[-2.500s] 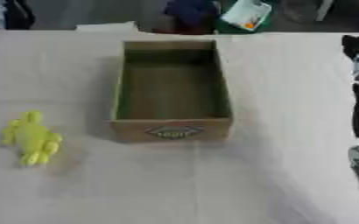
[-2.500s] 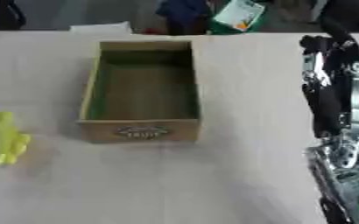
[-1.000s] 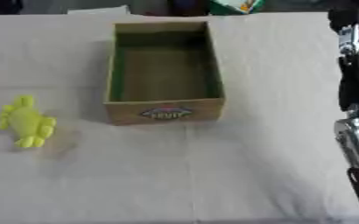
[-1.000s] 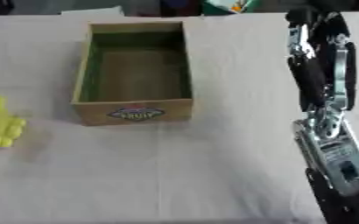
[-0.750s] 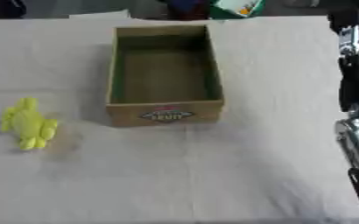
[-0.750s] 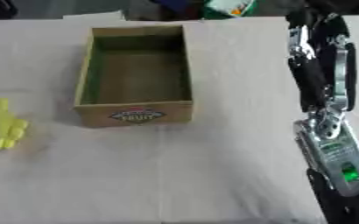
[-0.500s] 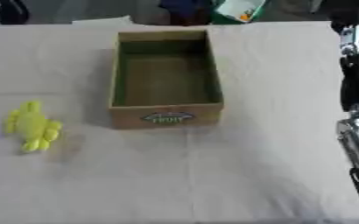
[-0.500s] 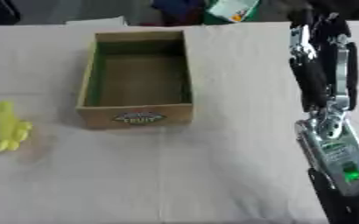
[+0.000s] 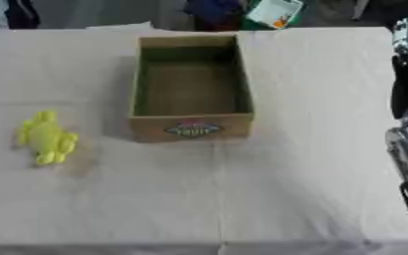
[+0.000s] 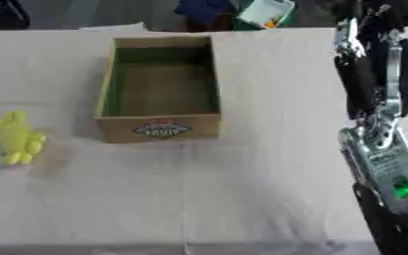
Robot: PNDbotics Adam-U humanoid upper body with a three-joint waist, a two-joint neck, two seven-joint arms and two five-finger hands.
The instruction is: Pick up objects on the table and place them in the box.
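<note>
Near the middle of the worktop [image 9: 312, 199], which is covered with a pale cloth, stands an open cardboard box [image 9: 191, 87], its long sides running from 12 to 6 o'clock. Its near wall carries a small printed label [image 9: 193, 130]. The inside of the box looks greenish and no object shows in it. At about 9 o'clock from the box, well apart from it, a yellow toy [image 9: 45, 137] lies flat on the cloth, a soft-looking shape with stubby limbs; what it depicts cannot be told. At 3 o'clock, along the edge of the right eye view, the right arm [image 10: 380, 159] comes up over the worktop, black with silver parts and a small green light on its lower segment. The right hand [image 10: 364, 60] is at its far end, raised and touching nothing; whether its fingers are spread or curled cannot be told. The left hand shows in neither view.
</note>
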